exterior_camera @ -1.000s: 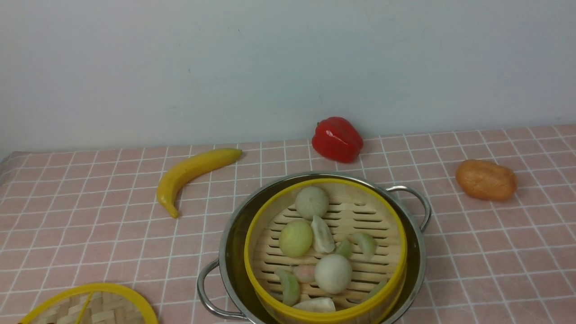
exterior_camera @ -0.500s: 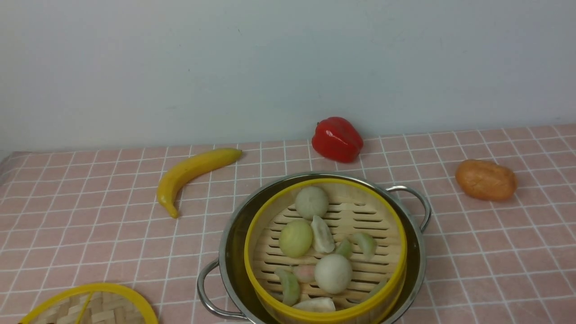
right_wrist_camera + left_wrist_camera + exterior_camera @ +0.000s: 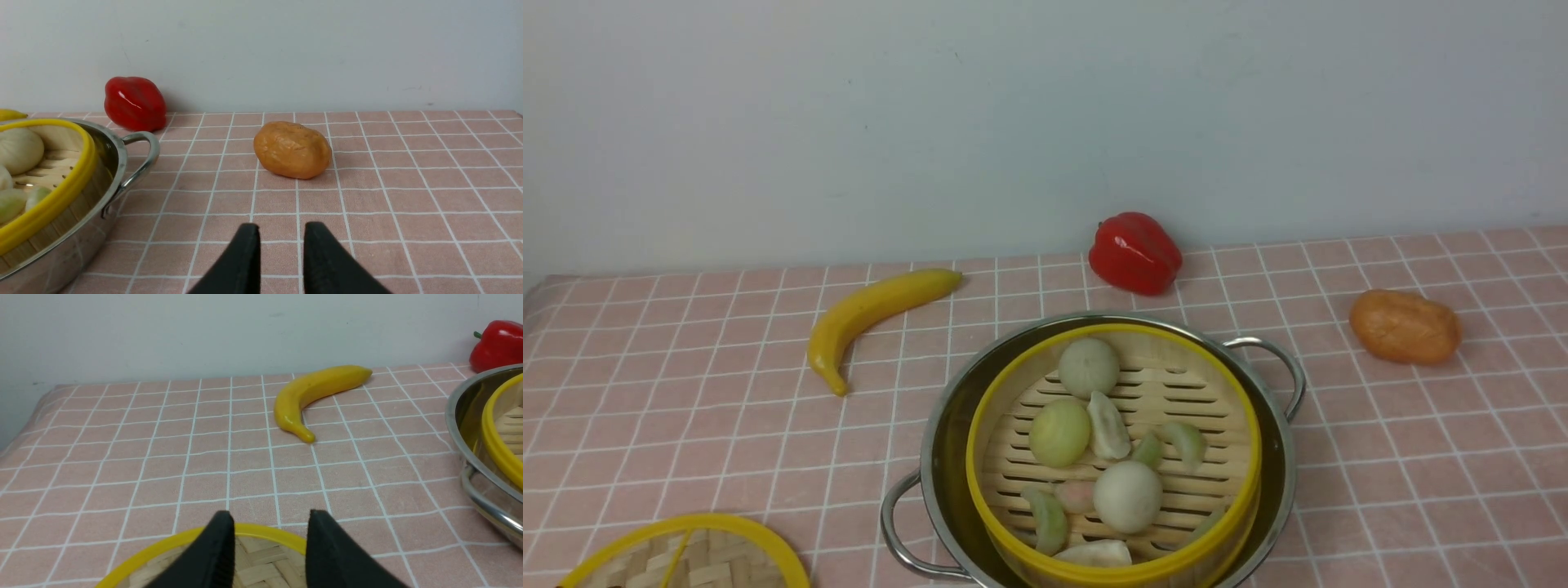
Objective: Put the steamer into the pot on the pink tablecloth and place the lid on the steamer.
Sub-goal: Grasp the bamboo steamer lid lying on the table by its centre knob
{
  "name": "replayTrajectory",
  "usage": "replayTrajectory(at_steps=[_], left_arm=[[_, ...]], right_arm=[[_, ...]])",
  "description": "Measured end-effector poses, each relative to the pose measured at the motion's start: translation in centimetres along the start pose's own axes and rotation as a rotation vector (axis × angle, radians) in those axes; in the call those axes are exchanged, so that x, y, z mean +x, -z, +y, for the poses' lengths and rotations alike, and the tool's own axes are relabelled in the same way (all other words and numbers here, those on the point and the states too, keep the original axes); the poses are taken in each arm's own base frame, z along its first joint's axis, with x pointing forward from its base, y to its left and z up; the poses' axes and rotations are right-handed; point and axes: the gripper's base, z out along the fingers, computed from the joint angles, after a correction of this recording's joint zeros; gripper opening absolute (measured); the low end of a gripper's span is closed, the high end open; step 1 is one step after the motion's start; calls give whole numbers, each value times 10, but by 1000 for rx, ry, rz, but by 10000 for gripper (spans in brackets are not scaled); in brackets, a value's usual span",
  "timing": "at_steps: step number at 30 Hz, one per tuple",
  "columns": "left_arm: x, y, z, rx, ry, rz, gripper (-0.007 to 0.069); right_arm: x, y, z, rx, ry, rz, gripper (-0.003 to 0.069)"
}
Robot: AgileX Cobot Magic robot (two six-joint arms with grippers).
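Observation:
The steamer, a bamboo basket with yellow rims and buns and dumplings inside, sits in the shiny steel pot on the pink tablecloth. The lid, a flat woven disc with a yellow rim, lies on the cloth at the near left, cut off by the frame edge. Neither gripper shows in the front view. In the left wrist view my left gripper hangs open over the lid's far rim. In the right wrist view my right gripper stands open above bare cloth, to the right of the pot.
A yellow banana lies left of the pot. A red pepper stands behind it by the wall. An orange potato-like lump lies at the right. The cloth's left edge drops away at the far left.

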Motion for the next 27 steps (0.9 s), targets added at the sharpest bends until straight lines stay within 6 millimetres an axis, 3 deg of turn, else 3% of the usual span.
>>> replayTrajectory(at_steps=[8, 12, 16, 20, 27], left_arm=[[-4, 0, 1, -5, 21, -44, 243], [-12, 1, -1, 25, 238, -125, 243], [-22, 3, 1, 60, 584, -238, 243], [-26, 4, 5, 57, 714, -300, 243], [-28, 5, 6, 57, 773, -321, 243]], right_arm=[[0, 0, 0, -1, -3, 0, 211], [0, 0, 0, -1, -3, 0, 222], [0, 0, 0, -1, -3, 0, 236], [0, 0, 0, -1, -3, 0, 237], [0, 0, 0, -1, -4, 0, 239]])
